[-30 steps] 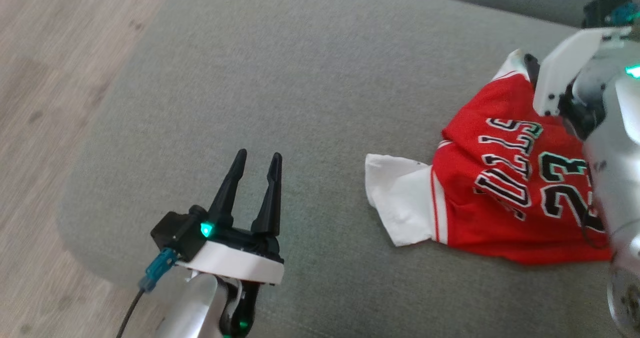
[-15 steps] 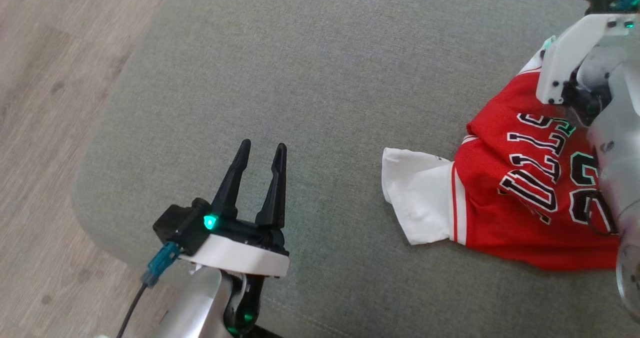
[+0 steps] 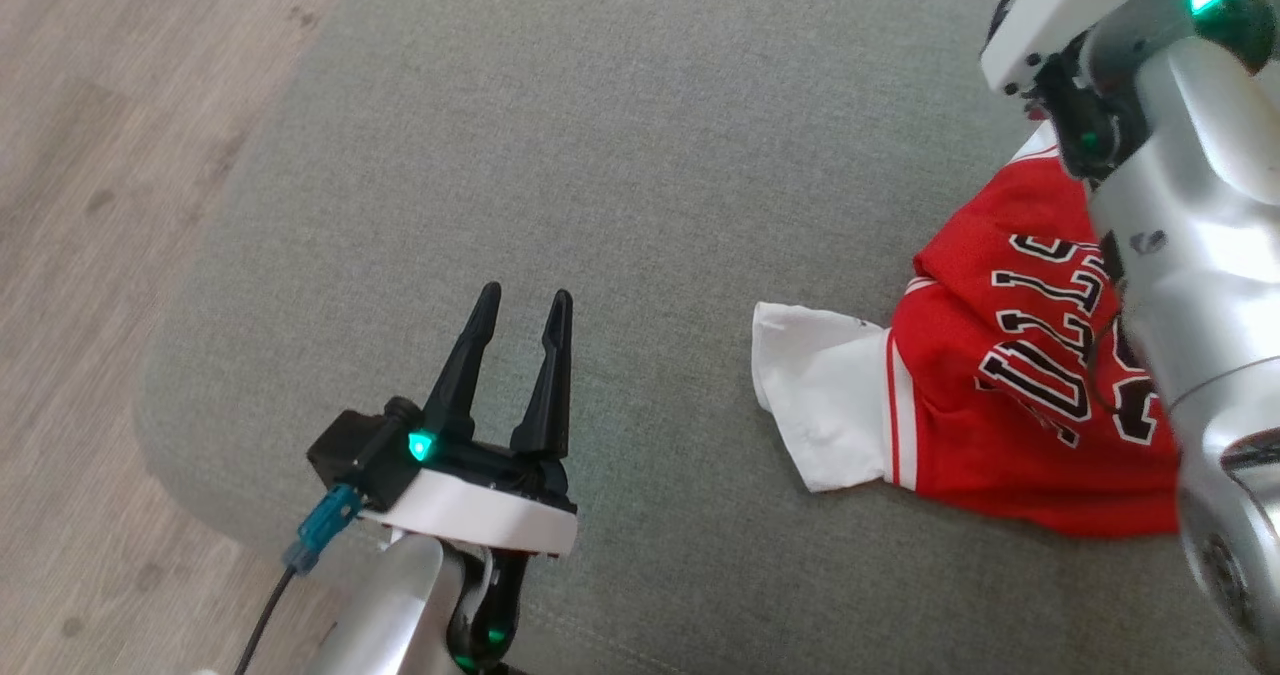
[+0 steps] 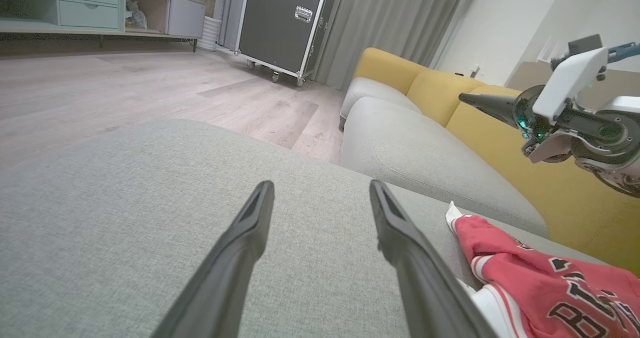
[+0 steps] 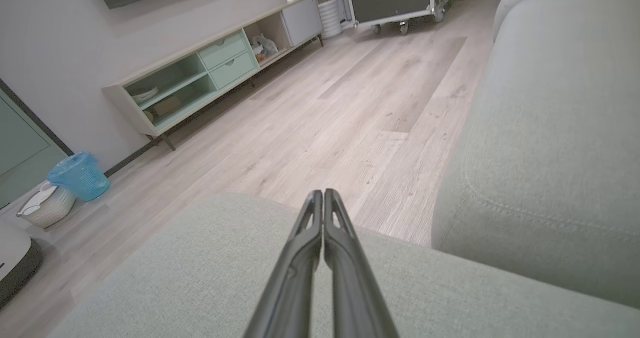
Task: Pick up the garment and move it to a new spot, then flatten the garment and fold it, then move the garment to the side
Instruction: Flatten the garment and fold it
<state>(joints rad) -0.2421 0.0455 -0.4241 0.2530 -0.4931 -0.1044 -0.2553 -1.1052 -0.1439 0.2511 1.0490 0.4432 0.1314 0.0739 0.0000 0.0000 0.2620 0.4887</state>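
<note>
1. The garment [image 3: 1000, 395], a red jersey with a white sleeve [image 3: 815, 395], lies crumpled on the grey sofa cushion [image 3: 650, 155]. It sits at about 3 o'clock in the head view, with the sleeve pointing toward 9 o'clock.
2. The right hand [image 5: 322, 194] has its fingers pressed together with nothing between them, and it is held up clear of the cloth. In the head view the right arm [image 3: 1180, 255] crosses the garment's 3 o'clock side.
3. The left hand [image 3: 525, 295] is spread wide and empty at 7 o'clock, well apart from the garment.
4. Judging by this, no step is complete. The pick-up, the move to a new spot, the flattening, the fold and the final shift aside all remain.
5. A second ago the right wrist sat low over the garment's 12 o'clock corner. It has since lifted toward 11 o'clock and the hand has closed on no cloth, which looks like a missed grasp. The crumple looks much the same, the left hand is unchanged, and the head camera has shifted slightly.
</note>
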